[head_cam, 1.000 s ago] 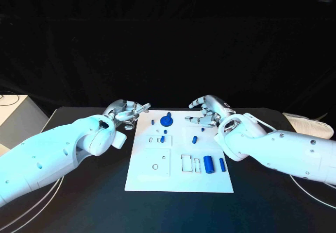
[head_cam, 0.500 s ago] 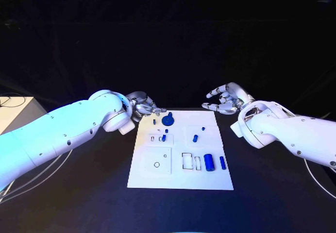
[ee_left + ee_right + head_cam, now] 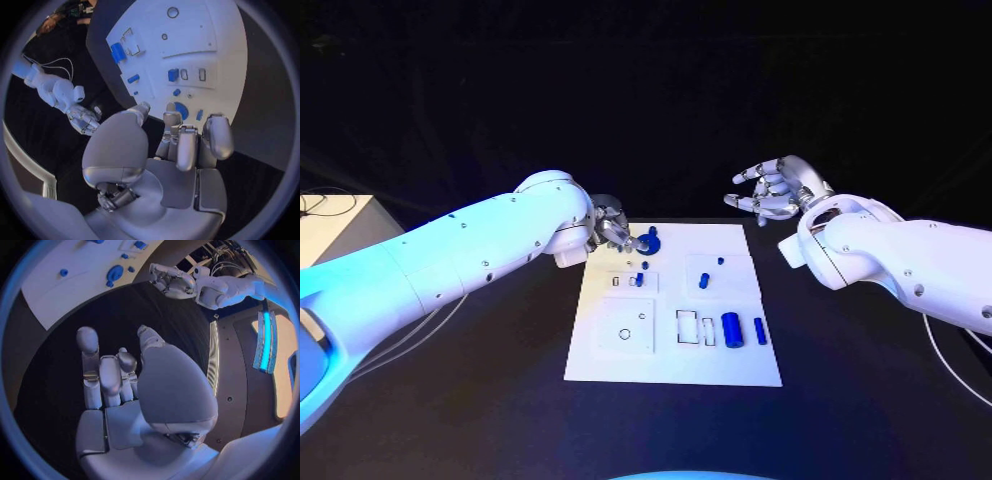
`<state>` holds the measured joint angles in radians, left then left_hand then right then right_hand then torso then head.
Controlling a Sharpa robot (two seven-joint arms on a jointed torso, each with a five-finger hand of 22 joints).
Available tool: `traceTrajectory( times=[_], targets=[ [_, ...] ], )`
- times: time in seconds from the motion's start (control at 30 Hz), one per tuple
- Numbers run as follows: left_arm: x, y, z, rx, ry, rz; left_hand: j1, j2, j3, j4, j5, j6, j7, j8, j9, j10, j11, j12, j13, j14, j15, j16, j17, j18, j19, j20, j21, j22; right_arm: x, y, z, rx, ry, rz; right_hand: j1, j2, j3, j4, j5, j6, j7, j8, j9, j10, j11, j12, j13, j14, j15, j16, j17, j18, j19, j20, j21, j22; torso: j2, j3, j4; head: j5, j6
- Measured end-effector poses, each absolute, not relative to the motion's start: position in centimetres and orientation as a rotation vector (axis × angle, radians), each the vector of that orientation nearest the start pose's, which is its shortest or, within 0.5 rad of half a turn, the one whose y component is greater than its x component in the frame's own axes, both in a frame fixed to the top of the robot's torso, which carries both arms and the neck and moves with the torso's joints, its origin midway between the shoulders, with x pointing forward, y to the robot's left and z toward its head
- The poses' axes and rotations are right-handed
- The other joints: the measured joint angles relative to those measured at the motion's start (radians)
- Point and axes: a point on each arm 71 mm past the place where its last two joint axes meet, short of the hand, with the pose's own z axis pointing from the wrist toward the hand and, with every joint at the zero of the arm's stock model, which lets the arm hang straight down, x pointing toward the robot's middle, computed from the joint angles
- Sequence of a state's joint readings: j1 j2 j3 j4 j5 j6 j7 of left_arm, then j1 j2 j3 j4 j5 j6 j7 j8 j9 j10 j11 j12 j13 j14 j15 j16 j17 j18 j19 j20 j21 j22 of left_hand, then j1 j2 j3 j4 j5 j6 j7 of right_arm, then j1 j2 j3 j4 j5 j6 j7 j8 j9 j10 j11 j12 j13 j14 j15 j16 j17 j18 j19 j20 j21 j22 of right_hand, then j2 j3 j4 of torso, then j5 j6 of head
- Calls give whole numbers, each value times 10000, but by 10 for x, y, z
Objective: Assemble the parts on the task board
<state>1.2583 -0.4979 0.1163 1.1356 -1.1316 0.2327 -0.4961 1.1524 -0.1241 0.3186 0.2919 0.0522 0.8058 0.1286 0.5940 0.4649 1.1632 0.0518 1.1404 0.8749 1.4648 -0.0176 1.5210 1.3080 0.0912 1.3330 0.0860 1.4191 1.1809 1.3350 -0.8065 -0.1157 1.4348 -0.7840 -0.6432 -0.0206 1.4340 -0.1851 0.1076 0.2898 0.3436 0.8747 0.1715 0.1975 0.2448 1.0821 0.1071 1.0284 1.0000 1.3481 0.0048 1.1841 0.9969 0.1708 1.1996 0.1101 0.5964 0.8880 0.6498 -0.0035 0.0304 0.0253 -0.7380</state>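
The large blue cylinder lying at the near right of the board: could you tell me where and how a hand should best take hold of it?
Pinch the large blue cylinder across its middle, from above. It lies flat, with neighbours close on both sides, so fingers must slip in narrowly.

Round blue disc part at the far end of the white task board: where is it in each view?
Head view: round blue disc part at the task board's far end, beside the left hand.
Left wrist view: disc just beyond the left hand's fingertips.
Right wrist view: disc near the board's edge.
Shared landmark: the white task board.
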Motion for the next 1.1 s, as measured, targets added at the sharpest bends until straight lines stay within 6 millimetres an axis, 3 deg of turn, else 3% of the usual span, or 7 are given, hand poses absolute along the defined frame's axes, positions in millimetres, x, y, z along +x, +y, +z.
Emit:
traceTrajectory(
  times=[0.13, 0.23, 0.33, 0.43, 0.57, 0.93, 1.1],
  targets=[
    [564, 140, -175, -1494, 22387, -4289, 0, 0, 75, 21, 0, 0, 0, -1, 15, -37, 37, 0, 4, 0, 0, 0, 0, 0, 0, 0, 0, 0, 527, -236, -139, 5861, 13913, 8438, 85, -19, 330, 0, 72, -183, 72, 331, 0, -1000, 59, -2060, -2289, -1259, 75, -3026, -2660, -2, -113, 66, -1900, -1588, -1, -10, 0, -7, -42],
    [564, 135, -179, -1286, 22535, -4062, 0, 0, 106, -7, 0, 0, 0, -1, 23, -37, 37, 0, 13, 0, 0, 0, -1, 0, 0, 0, 0, 4, 530, -239, -138, 6184, 13664, 8583, 87, -21, 698, 0, 128, -209, 70, 566, 11, -1083, 37, -3357, -3703, -1597, 187, -4430, -3178, -3, -233, 186, -2940, -2574, -4, -12, 0, -8, -62],
    [564, 131, -183, -1140, 22653, -3901, 46, -47, 324, -20, 0, 0, 0, -1, 70, -75, -1, 0, 19, 37, 36, 0, -1, 1, -37, 36, 0, 11, 532, -241, -137, 6407, 13494, 8696, -1, -241, 1252, -13, 147, -204, 66, 616, -45, -861, -133, -4894, -5359, -1786, 282, -5576, -3442, -2, -282, 237, -3738, -3438, -4, -12, -5, -16, -89],
    [565, 128, -186, -1031, 22752, -3747, 52, -53, 457, 14, 0, 0, 0, -1, 113, -127, 19, 0, -20, 37, 36, 0, -1, 1, -37, 37, 0, 10, 533, -242, -137, 6569, 13360, 8813, -125, -447, 1742, -26, 147, 7, 117, 526, -150, -319, -29, -6071, -6680, -1841, 322, -6596, -3799, -2, -296, 342, -4349, -4182, -4, -12, -1, -42, -116],
    [567, 127, -188, -982, 22817, -3594, 52, -52, 629, -13, 0, 0, 0, -1, 152, -216, 1, -51, -102, 37, 37, 0, -2, 1, -37, 36, 0, 10, 534, -243, -136, 6672, 13259, 8930, -230, -548, 2028, -46, 147, 87, 178, 409, -231, -104, 120, -6735, -7474, -1948, 430, -7330, -4090, -2, -391, 460, -4769, -4740, -8, -12, 8, -73, -146],
    [566, 120, -193, -805, 22980, -3471, -92, -302, 1150, 19, 0, 1, 0, -1, 333, -250, 36, -57, -141, 37, 37, 0, -2, 0, -74, 73, 0, 6, 535, -238, -136, 6900, 13149, 9181, -271, -587, 2061, -56, 186, 55, 310, 251, -326, -88, 212, -7207, -8110, -2090, 651, -7939, -4308, -3, -486, 626, -5134, -5295, -26, -12, 41, -149, -183],
    [566, 120, -197, -825, 23066, -3407, -153, -363, 1178, -9, 0, 1, 0, 18, 372, -250, 36, -57, -135, 37, 36, 0, -3, 1, -74, 72, 0, 6, 535, -237, -136, 6948, 13144, 9221, -271, -587, 2060, -56, 186, 80, 393, 144, -374, -136, 308, -7432, -8568, -2396, 846, -8606, -4585, -4, -881, 865, -5303, -5832, -33, -16, 45, -157, -225]
  ],
)
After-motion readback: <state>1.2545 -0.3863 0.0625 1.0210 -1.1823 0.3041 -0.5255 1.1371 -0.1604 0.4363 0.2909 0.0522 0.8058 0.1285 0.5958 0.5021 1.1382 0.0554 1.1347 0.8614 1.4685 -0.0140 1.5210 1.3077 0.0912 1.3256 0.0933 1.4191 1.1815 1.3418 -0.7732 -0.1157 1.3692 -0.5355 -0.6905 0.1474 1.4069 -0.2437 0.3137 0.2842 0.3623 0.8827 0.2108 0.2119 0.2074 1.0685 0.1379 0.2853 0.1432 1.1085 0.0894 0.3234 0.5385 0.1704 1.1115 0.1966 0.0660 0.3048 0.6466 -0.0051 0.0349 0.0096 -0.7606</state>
